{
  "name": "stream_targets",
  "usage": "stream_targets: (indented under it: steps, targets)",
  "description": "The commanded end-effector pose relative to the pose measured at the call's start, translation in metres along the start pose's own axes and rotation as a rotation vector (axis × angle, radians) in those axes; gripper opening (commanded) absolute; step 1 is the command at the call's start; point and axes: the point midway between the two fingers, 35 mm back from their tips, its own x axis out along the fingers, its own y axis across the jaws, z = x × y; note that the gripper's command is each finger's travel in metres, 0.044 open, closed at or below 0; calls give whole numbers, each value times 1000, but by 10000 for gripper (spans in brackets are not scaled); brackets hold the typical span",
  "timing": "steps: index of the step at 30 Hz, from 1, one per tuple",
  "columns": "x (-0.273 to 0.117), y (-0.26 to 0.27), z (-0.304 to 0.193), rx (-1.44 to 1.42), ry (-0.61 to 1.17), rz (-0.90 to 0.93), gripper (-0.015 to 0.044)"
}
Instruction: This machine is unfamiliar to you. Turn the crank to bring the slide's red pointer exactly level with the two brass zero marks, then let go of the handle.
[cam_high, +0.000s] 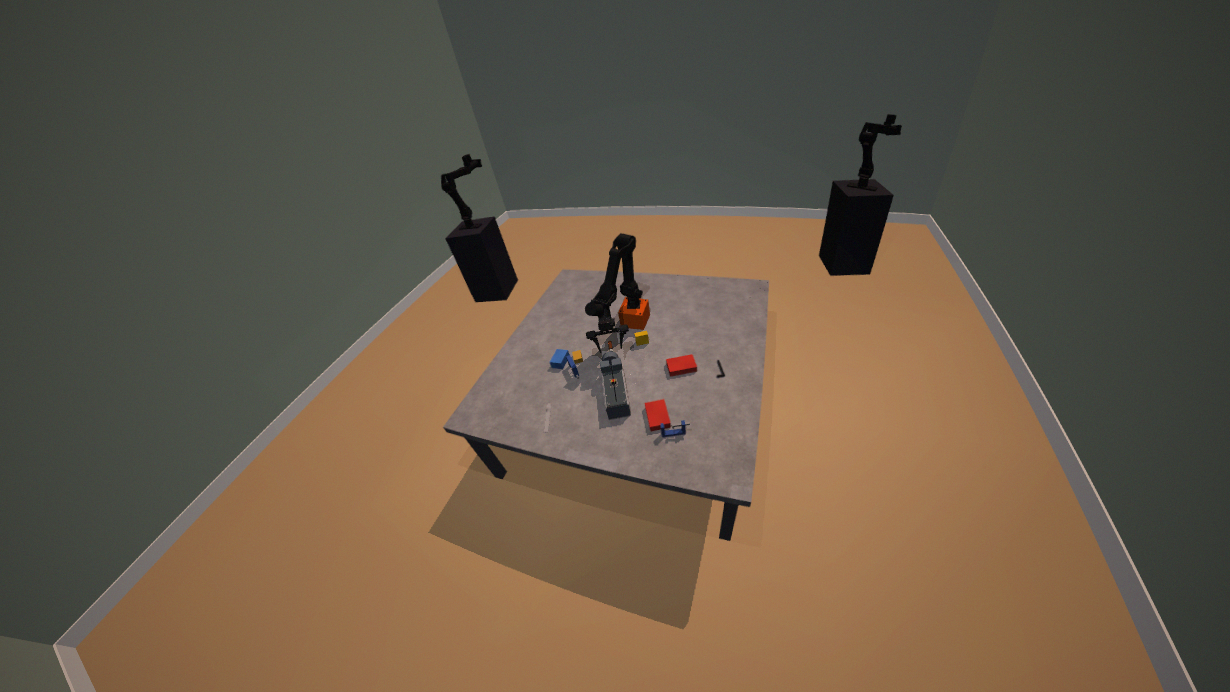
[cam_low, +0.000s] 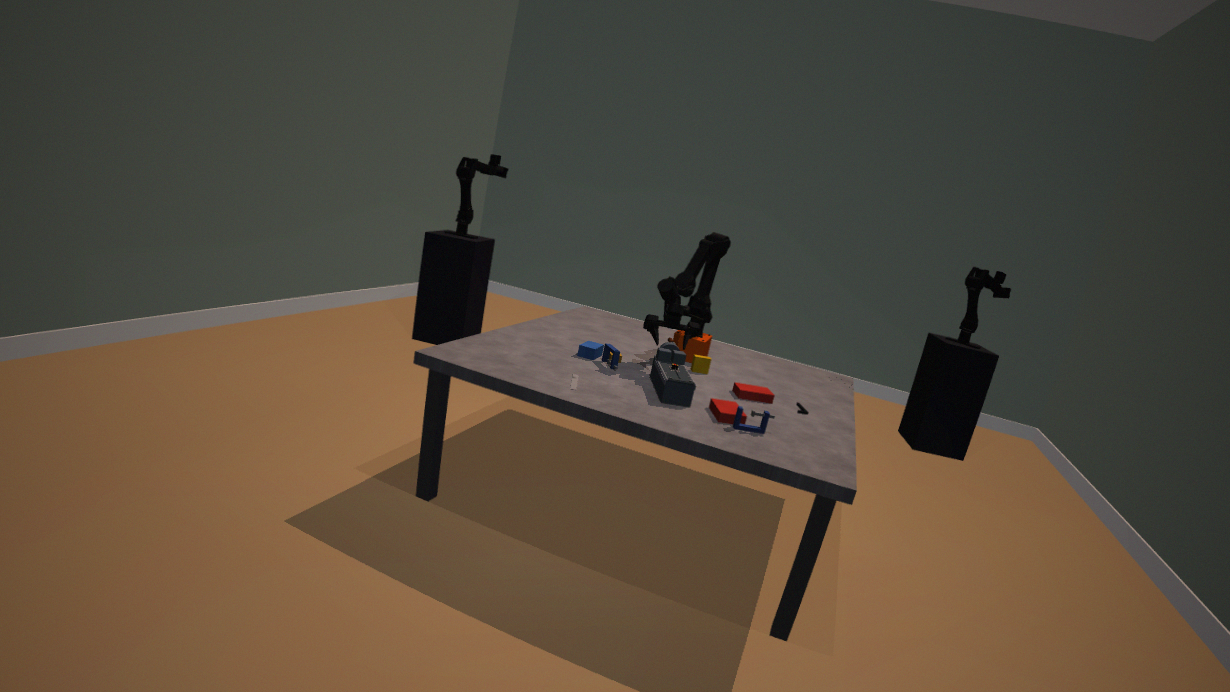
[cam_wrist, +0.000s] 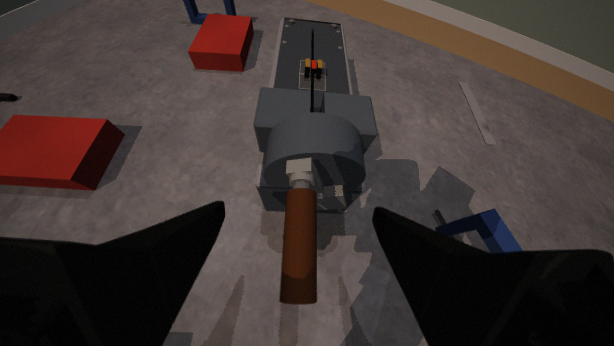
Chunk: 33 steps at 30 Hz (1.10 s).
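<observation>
The grey machine (cam_high: 615, 397) (cam_low: 675, 392) (cam_wrist: 317, 135) stands on the table, its slide bed stretching away from me in the wrist view. Its brown crank handle (cam_wrist: 299, 250) points towards me, on a pale crank fitting (cam_wrist: 299, 166) at the round housing. The red pointer (cam_wrist: 314, 64) sits between the two brass marks (cam_wrist: 307, 62) (cam_wrist: 320, 64) and looks about level with them; the angle is too slanting to tell exactly. My gripper (cam_high: 609, 348) (cam_wrist: 300, 211) is open, with one finger on each side of the handle and space between each finger and the handle.
Red blocks (cam_high: 681, 364) (cam_high: 657, 414) (cam_wrist: 45, 150) and a blue clamp (cam_high: 674, 432) (cam_low: 750, 426) lie on one side of the machine. A second blue clamp (cam_high: 573, 367) (cam_wrist: 496, 230), a blue block (cam_high: 559, 358) and a pale strip (cam_wrist: 477, 112) lie on the other. A yellow block (cam_high: 641, 339) is near my orange base (cam_high: 634, 315).
</observation>
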Motion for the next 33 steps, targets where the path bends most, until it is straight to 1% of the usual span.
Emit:
stream_targets:
  steps: [1, 5, 22, 33]
  targets:
    - [4, 1, -5, 7, 3, -2, 440]
    - [6, 1, -8, 6, 3, -2, 440]
    - [6, 1, -8, 6, 3, -2, 0]
    - [5, 0, -8, 6, 3, -2, 0]
